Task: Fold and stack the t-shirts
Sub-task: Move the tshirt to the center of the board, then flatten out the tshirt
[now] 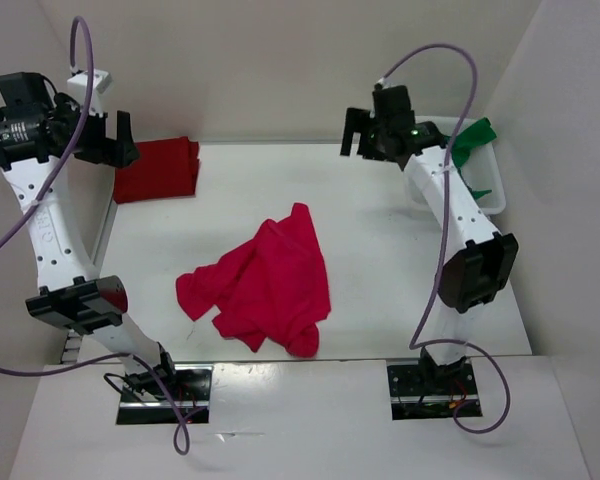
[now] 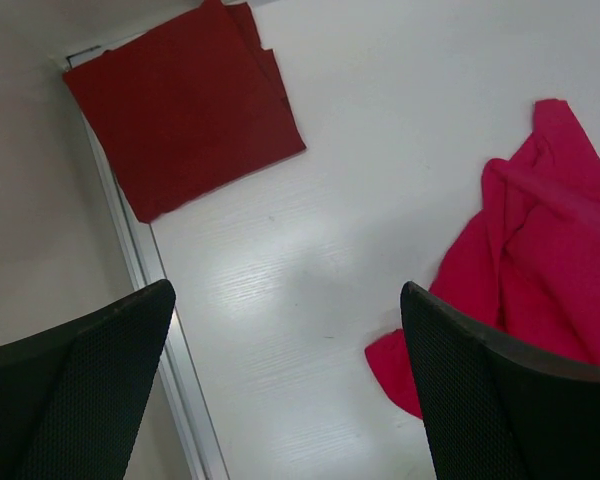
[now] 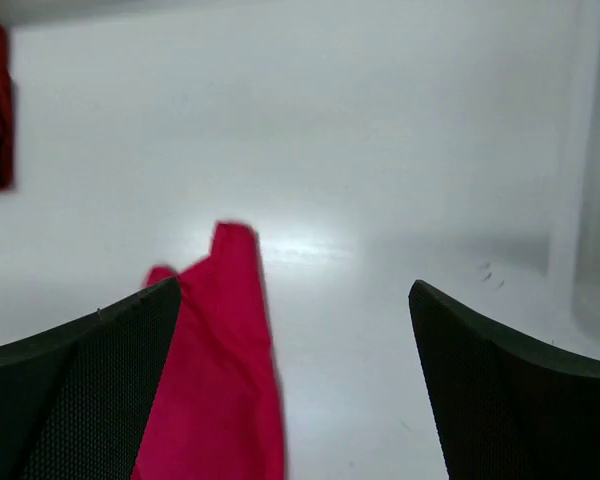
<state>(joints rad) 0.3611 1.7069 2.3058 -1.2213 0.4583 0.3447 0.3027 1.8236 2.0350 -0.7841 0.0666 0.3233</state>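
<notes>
Centrally placed shirt: the crimson t-shirt (image 1: 265,285) lay crumpled and unfolded on the counter (image 1: 380,250), from mid-counter toward the near edge.
Long axis: it ran from a narrow tip pointing at the far edge down to a wider bunch at the near-left.
Way from the hands: the shirt lay nearward and leftward of the right hand (image 1: 358,135), and nearward and rightward of the left hand (image 1: 115,140).
Nearer hand: the right one, judging by the far tip just below it in the right wrist view; the left was well apart.
Right hand: fingers spread wide, holding nothing, raised over the far right of the counter.
Left hand: fingers spread wide, empty, raised over the far left corner.
Folded shirt: the dark red t-shirt (image 1: 158,168) lay flat and squared in the far left corner.
Container: the white basket (image 1: 490,205) sat at the far right edge, partly hidden by the right arm.
Contents: the green t-shirt (image 1: 470,140) hung over its rim, unfolded.
</notes>
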